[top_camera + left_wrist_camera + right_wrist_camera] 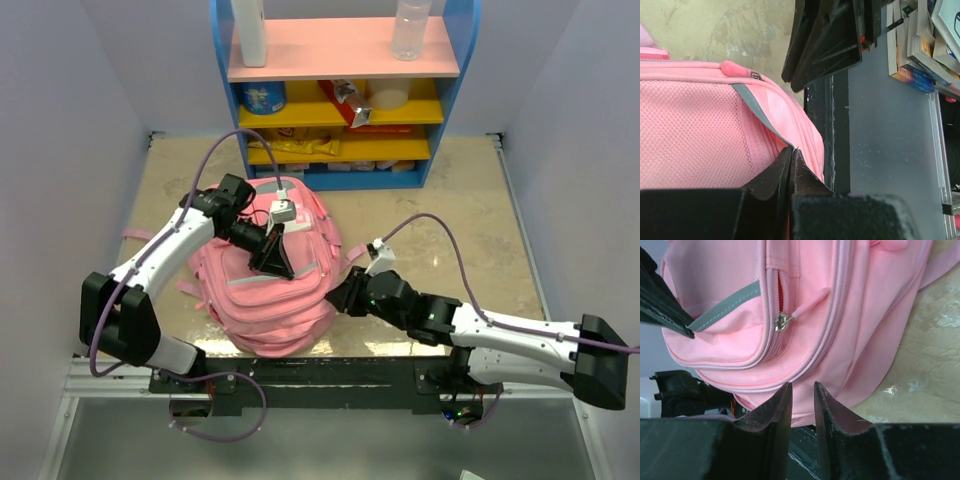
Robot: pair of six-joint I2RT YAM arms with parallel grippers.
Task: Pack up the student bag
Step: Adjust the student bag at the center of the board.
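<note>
The bag (265, 310) lies below the shelf (340, 62), its pocket zip (782, 321) partly undone onto a red sliver, contents unreadable, the left gripper (791, 150) pinching its grey strip (725, 307), the right gripper (802, 390) at its right edge, fingers slightly apart, empty.

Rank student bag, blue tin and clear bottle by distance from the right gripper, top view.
1. student bag, just left of the right gripper.
2. blue tin, far back, left.
3. clear bottle, farthest back, slightly right.
</note>
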